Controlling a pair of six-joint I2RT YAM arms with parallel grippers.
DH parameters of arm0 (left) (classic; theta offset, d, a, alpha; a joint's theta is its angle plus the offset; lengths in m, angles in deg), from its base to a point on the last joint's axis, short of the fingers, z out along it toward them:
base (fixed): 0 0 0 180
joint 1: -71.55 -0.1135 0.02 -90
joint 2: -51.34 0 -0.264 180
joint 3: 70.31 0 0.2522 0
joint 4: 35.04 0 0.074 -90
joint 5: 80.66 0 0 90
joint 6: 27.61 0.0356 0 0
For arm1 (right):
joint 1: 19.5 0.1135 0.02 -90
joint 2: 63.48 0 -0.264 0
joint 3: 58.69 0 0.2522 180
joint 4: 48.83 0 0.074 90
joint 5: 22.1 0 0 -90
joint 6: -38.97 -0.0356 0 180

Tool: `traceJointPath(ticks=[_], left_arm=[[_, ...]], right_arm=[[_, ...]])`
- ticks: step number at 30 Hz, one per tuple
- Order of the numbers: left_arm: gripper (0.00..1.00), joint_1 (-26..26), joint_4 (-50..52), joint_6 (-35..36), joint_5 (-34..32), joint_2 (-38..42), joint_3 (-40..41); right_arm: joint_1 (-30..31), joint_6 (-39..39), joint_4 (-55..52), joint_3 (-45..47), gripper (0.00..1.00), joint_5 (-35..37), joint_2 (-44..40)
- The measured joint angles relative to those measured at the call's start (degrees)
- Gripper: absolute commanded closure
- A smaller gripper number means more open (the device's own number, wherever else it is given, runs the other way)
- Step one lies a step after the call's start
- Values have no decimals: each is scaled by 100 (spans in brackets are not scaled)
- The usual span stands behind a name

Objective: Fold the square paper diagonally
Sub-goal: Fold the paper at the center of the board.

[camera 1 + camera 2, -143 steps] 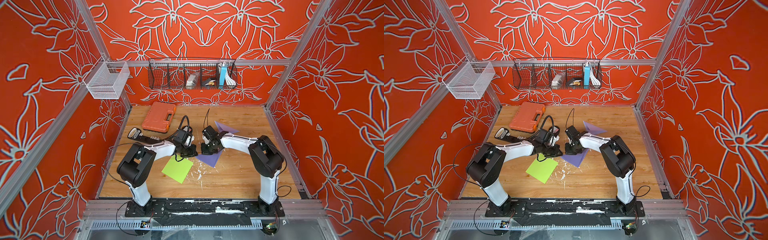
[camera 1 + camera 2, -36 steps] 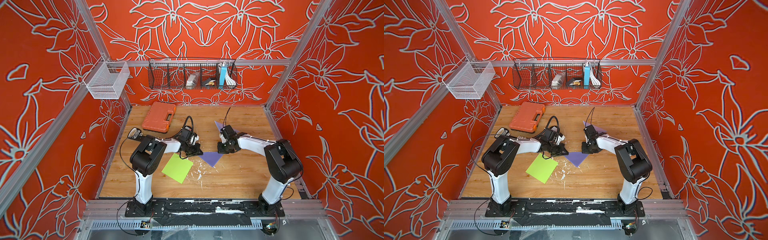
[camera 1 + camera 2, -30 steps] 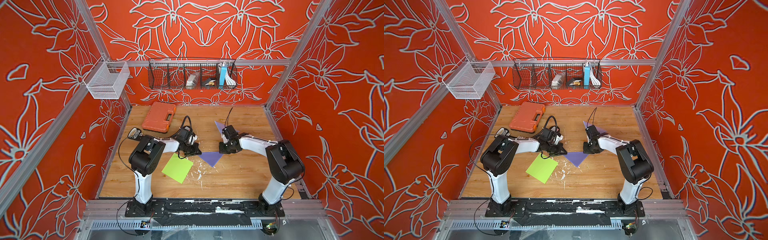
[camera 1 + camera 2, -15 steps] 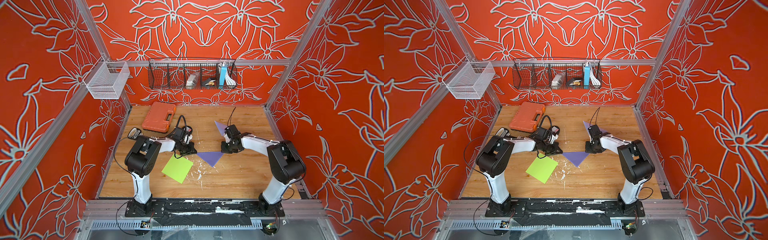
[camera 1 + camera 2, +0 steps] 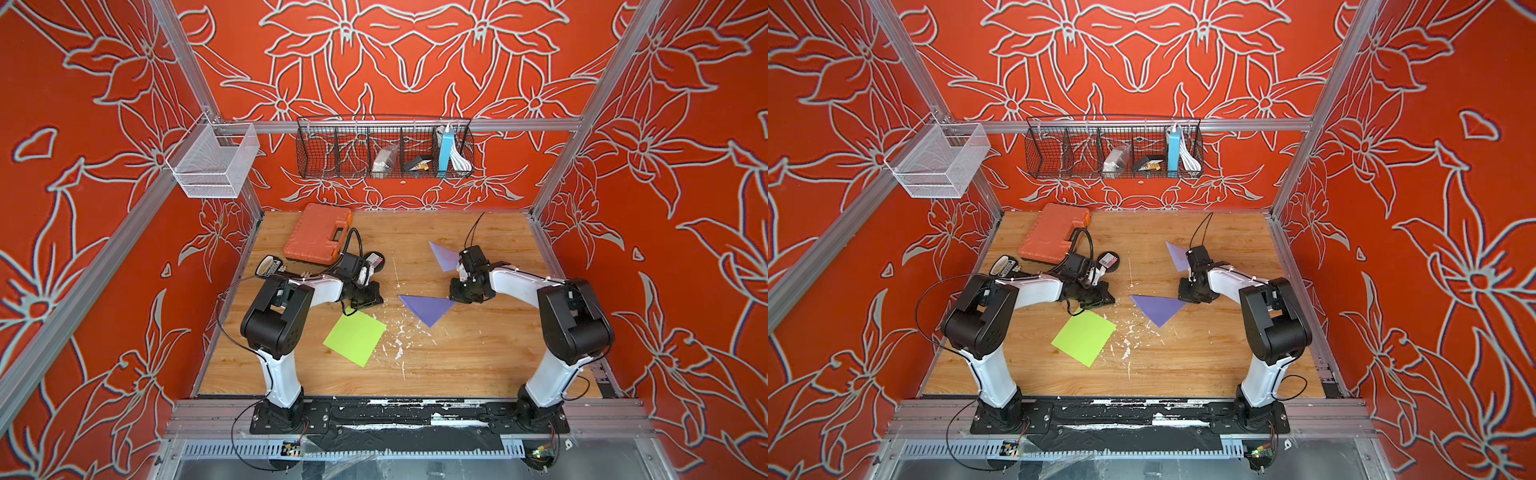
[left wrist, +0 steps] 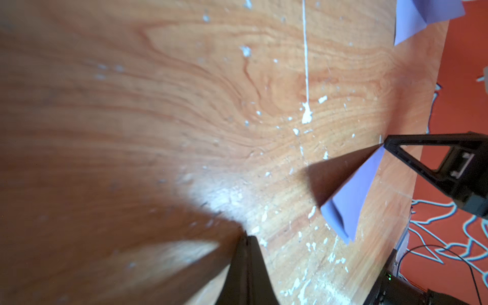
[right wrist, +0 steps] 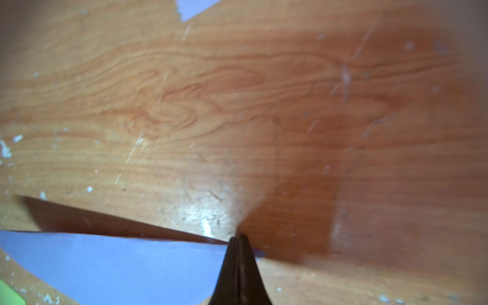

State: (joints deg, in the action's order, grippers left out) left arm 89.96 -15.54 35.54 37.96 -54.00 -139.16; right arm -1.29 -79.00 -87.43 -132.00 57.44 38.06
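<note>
Table (image 5: 478,357): wood-grain board, satin sheen with glare patches, scuffed, white flecks and scratches. Folded purple paper (image 5: 426,307): matt, smooth, sharp fold edge. Green sheet (image 5: 355,338): same matt paper. Case (image 5: 318,232): orange moulded plastic, ribbed lid, dull. Wire basket (image 5: 332,158): black coated metal. Mesh basket (image 5: 216,162): fine white metal mesh. Frame rail (image 5: 519,124): brushed aluminium. Left gripper (image 6: 247,239) and right gripper (image 7: 239,237): matt black plastic. Arm links (image 5: 322,286): smooth white plastic, slight gloss.

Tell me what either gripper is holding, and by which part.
Only the purple paper looks held. The left gripper is shut over bare table. The right gripper is shut too, its tips pinching a corner of the purple paper.
</note>
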Motion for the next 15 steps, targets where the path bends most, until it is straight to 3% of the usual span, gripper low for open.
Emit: traceJointPath(ticks=[5,9,15], left_arm=[[100,-4,-9,2,-212,313,278],[90,-4,26,-22,-544,1021,743],[79,31,219,-184,-1141,2559,1123]], right_arm=[[-203,-7,-129,-162,100,57,83],[-374,-9,-323,-177,100,225,-17],[-374,0,-546,-66,100,197,-1165]])
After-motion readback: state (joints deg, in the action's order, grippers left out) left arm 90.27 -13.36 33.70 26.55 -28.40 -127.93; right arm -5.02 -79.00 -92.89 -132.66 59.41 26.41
